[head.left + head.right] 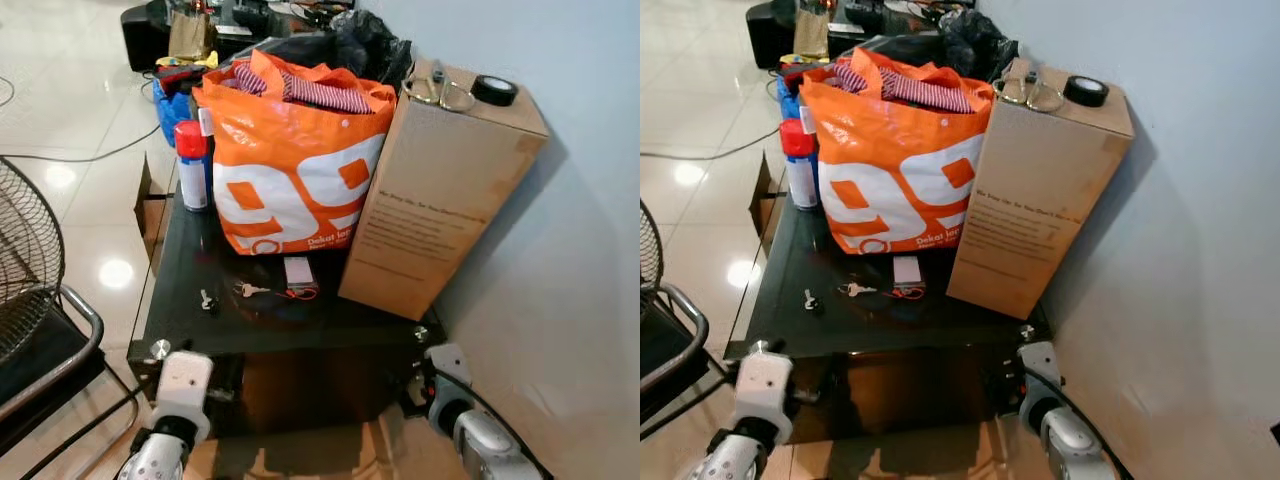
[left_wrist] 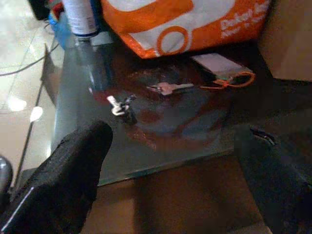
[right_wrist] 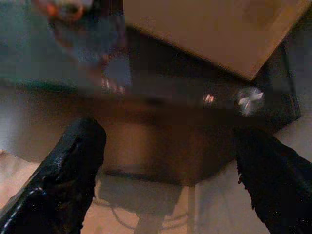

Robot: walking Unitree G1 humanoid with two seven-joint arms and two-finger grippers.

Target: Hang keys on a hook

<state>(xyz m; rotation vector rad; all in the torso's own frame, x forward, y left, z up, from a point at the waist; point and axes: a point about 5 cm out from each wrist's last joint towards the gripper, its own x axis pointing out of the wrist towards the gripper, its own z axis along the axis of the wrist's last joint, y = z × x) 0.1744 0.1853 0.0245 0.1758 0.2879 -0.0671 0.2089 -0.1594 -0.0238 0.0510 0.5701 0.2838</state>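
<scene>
Keys (image 2: 165,88): lying on the dark worktop (image 1: 190,310), edges blurring.
Left hand (image 2: 170,180): hovering near, fingers spread.
Right hand (image 3: 170,180): spread, view smearing.

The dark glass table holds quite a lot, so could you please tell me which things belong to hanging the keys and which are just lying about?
For the job:
- silver key
- small dark-headed key
- open left tool, near the keys

Lying about:
- orange-and-white shopping bag
- tall brown cardboard box
- red-capped spray can
- small white card with orange cord
- dark glass table
</scene>
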